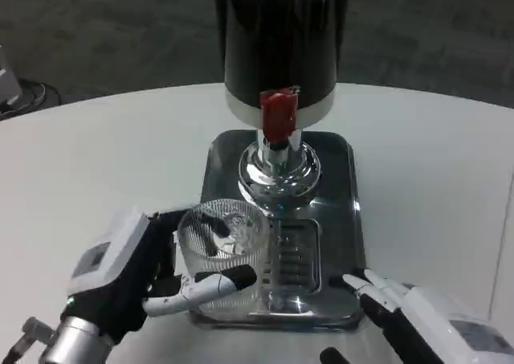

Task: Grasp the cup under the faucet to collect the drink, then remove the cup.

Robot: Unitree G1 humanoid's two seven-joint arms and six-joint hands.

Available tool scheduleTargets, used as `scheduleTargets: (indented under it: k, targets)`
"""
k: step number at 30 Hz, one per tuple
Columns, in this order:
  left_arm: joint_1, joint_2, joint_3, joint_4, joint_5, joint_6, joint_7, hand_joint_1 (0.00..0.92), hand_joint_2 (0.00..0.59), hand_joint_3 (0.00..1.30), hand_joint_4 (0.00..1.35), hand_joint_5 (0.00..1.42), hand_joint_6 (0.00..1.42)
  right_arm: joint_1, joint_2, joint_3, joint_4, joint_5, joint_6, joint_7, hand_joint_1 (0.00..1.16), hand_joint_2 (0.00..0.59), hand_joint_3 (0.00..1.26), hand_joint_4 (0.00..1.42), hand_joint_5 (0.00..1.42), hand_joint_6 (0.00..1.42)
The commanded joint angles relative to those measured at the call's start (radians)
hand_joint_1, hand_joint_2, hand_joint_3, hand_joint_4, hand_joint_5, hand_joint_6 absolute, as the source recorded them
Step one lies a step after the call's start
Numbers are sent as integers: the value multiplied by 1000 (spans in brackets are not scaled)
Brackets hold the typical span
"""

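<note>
Nearest you, at the bottom of the head view, two hands frame one cup. Your left hand [132, 271] wraps the clear ribbed cup [222, 251] from the left: dark fingers curl behind its far rim and a white and black finger crosses its near side, so the cup is gripped. Your right hand [418, 320] hovers well above the table by the tray's near right corner, fingers stretched out and apart, holding nothing, its fingertips [361, 282] close to the tray edge in the view; whether they touch it you cannot tell.

The cup is held upright above the near left part of the single steel tray [341, 219], over the slotted drain grille [293, 255]. It is nearer you than the faucet and to its left, not directly beneath it. Whether it holds any drink cannot be made out.

Beyond the cup, one chrome faucet [279, 151] with one red handle [279, 111] projects from the front of one tall dark drink dispenser [281, 34], which stands at the tray's far end.

Bare white table [104, 155] spreads wide on the left and right of the tray. The table's curved far edge runs behind the dispenser, with dark floor [120, 42] beyond.
</note>
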Motion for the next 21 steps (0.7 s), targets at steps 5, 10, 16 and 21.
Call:
scheduleTargets:
  k: [5, 10, 16, 21]
  targets:
    - [-97, 19, -38, 113, 24, -7, 62, 420, 243, 1018, 1066, 1290, 1424, 27, -11, -14, -25, 16, -21, 6, 356, 437, 124, 32, 50, 22]
    - [-167, 30, -62, 189, 38, -5, 80, 420, 243, 1018, 1066, 1290, 1424, 49, -9, -13, -34, 22, -29, 2, 352, 441, 124, 32, 50, 28]
    - [-229, 38, -96, 260, 51, 0, 98, 419, 242, 1018, 1066, 1290, 1424, 65, -9, -24, -45, 24, -31, -1, 344, 443, 125, 32, 50, 31]
    - [-263, 36, -122, 297, 62, 11, 115, 417, 240, 1018, 1066, 1290, 1424, 80, -5, -20, -54, 25, -36, -3, 332, 437, 125, 32, 50, 43]
